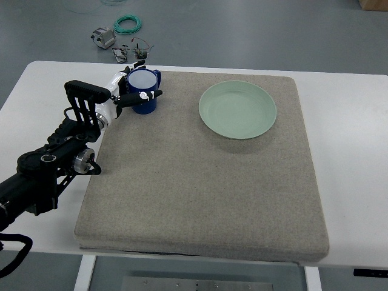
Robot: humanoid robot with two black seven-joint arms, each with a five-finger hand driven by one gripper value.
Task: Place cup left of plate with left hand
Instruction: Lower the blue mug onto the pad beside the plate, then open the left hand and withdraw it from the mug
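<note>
The left hand is wrapped around the blue cup, its white and black fingers curled across the near side of the cup's wall, so the hand is clamped on the cup. Its dark arm runs back from the wrist toward the lower left edge of the picture.

The cup stands upright, its long axis vertical and its open mouth facing up, showing a pale inside. The loop on its right side is its handle. The cup sits at the far left corner of the grey felt mat, well to the left of the green plate, with bare mat between the two. Nothing lies on that stretch of mat.

The plate rests flat on the mat's far right part, empty and round. The mat lies on a white table, which shows as a border all round it. Beyond the table's far edge, up and left of the plate, a coil of green cable and some small electronic parts lie on the grey floor.
</note>
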